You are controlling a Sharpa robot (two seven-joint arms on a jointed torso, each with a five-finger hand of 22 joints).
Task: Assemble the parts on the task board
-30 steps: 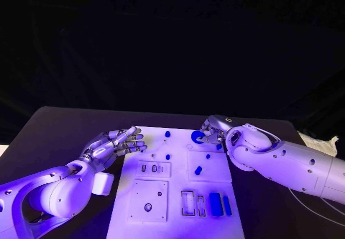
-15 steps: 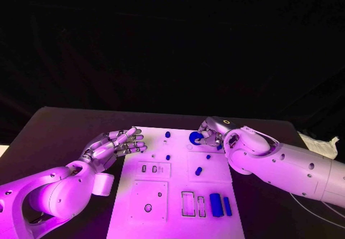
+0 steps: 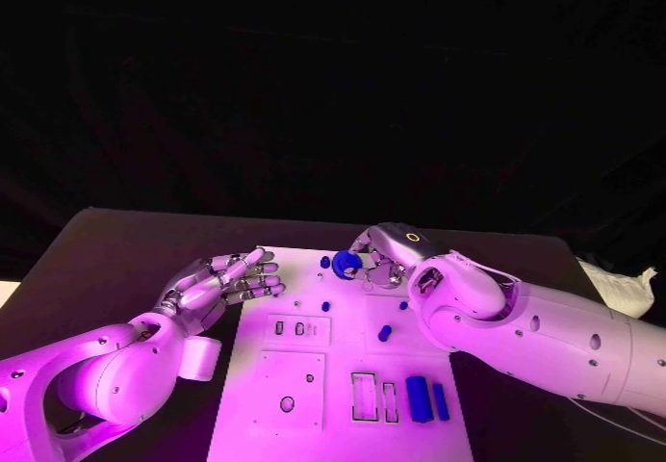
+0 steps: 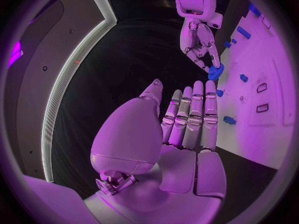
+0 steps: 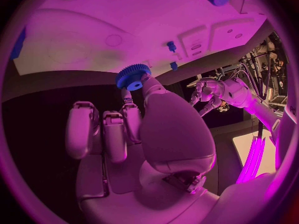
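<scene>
Over the task board (image 3: 417, 385), right hand (image 3: 377, 258) pinches blue gear (image 3: 345, 265)

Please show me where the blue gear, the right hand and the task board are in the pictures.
blue gear (image 5: 132, 76): right wrist view, on its toothed face beside the hole.
right hand (image 3: 377, 255): head view, middle of the hand pinching the gear.
task board (image 3: 340, 342): head view, bare white surface near its centre.
</scene>
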